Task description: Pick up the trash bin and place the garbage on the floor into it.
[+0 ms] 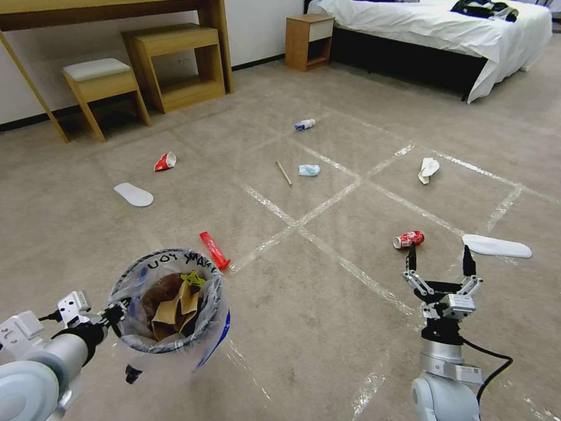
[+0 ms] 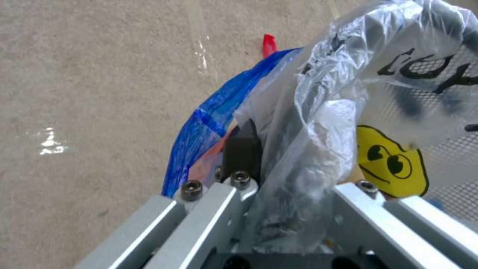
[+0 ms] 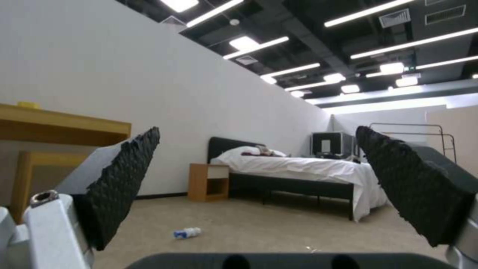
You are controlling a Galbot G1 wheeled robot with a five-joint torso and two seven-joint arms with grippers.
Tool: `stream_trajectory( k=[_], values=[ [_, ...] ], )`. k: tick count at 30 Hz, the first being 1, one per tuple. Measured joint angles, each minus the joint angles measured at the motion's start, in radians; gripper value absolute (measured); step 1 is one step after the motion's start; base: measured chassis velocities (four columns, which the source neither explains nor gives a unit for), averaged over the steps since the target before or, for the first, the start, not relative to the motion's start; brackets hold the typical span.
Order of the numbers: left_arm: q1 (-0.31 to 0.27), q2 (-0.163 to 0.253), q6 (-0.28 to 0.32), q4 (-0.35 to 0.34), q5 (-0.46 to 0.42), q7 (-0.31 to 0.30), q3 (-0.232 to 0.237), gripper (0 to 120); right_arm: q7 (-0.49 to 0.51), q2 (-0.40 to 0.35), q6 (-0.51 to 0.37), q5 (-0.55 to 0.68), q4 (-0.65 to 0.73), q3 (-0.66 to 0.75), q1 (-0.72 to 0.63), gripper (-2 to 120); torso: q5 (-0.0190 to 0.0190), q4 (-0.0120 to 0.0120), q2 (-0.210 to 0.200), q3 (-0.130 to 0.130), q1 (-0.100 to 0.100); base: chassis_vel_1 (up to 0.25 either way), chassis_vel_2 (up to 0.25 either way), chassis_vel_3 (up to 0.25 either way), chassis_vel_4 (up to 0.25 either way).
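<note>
The trash bin (image 1: 169,304), round with a blue side and a clear lettered bag, hangs above the floor (image 1: 327,304) at lower left. My left gripper (image 1: 120,313) is shut on its rim; in the left wrist view the bag (image 2: 319,93) bunches between the left gripper (image 2: 279,157) fingers. A crumpled brown paper bag (image 1: 175,310) lies inside. On the carpet lie a red wrapper (image 1: 214,250), crushed red can (image 1: 408,239), wooden stick (image 1: 284,173), light-blue mask (image 1: 309,170), white-blue bottle (image 1: 305,124), white tissue (image 1: 428,169). My right gripper (image 1: 439,252) is open, raised in the air and pointing forward.
Two white slippers (image 1: 133,194) (image 1: 497,246) lie on the carpet, and a red-and-white scrap (image 1: 165,161) at left. A wooden desk and stools (image 1: 169,64) stand at the back left, a nightstand (image 1: 308,41) and bed (image 1: 444,29) at the back right.
</note>
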Motion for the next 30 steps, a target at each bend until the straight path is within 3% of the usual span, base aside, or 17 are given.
stream_trajectory(
  k=[30],
  values=[
    [-0.012, 0.017, 0.000, 0.026, 0.001, 0.004, 0.000, 0, -0.007, 0.017, -0.009, -0.016, -0.027, -0.011, 0.032, 100, 0.0000, 0.0000, 0.000, 0.000, 0.000, -0.061, 0.062, 0.062, -0.056]
  ],
)
